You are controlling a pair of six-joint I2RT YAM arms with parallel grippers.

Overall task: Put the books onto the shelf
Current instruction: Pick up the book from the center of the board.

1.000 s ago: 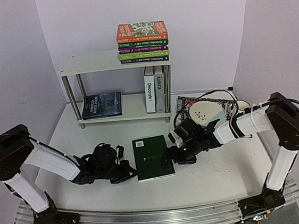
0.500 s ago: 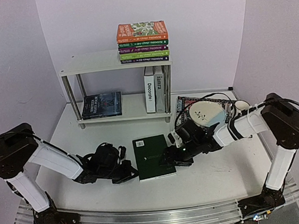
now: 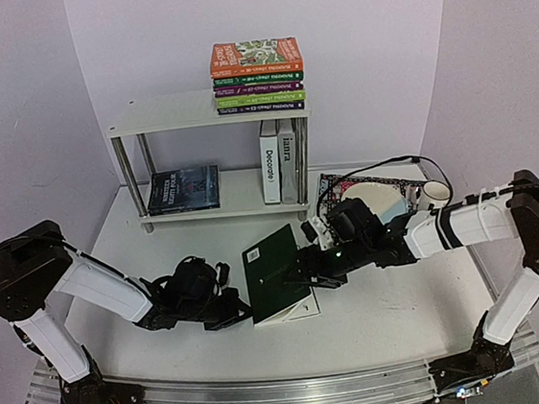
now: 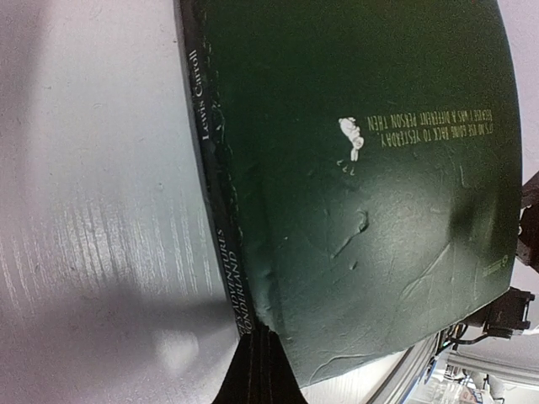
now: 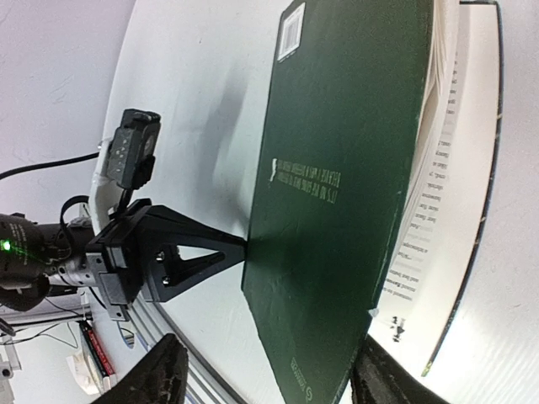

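Observation:
A dark green book point(image 3: 275, 277) lies on the table in front of the shelf point(image 3: 164, 114). Its right side is lifted and pages point(image 5: 429, 210) show underneath. My left gripper point(image 3: 240, 309) is shut, with its tip point(image 4: 257, 374) pressed against the book's spine point(image 4: 215, 227). My right gripper point(image 5: 269, 358) is open and straddles the raised green cover point(image 5: 345, 168). One finger stands well clear of the cover on the table side, the other sits by the pages. Books on the shelf: a colourful stack point(image 3: 257, 76) on top, two upright ones point(image 3: 280, 160) and a dark one point(image 3: 183, 189) lying flat below.
A patterned mat point(image 3: 331, 188) with a white bowl point(image 3: 366, 201) and a white cup point(image 3: 434, 192) lies at the right, behind my right arm. Cables loop over it. The metal rail point(image 3: 271, 395) runs along the table's front edge.
My right gripper has moved up and back, its jaws narrowing. The book's right side has risen from flat to tilted. My left gripper stays against the spine.

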